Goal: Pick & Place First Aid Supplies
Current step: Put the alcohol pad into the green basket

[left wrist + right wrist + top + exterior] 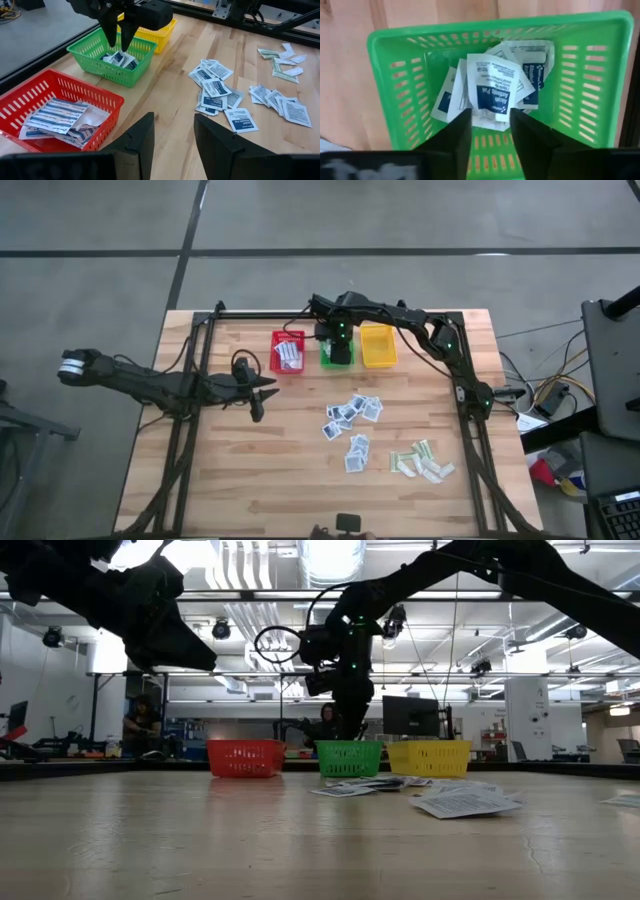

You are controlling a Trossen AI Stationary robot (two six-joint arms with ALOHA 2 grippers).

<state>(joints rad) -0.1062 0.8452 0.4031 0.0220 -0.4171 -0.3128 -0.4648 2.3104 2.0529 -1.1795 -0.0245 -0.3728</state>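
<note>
My right gripper [490, 127] hangs open, pointing down over the green basket [590, 100], clear of what lies in it. In the basket rest small square white-blue packets [492, 82], the top one just beyond the fingertips. The left wrist view shows the same fingers [124, 34] above the basket's rim [95, 47]. More white-blue packets [350, 418] and pale green-beige strips [422, 460] lie flat on the table's right half. My left gripper [172, 132] waits open above the table's left part, holding nothing.
A red basket [60, 80] with oblong blue-striped packets [57, 114] stands left of the green one, a yellow basket [378, 346] right of it, all at the far edge. Black frame rails [190, 430] run along the table's sides. Bare wood lies near the front edge.
</note>
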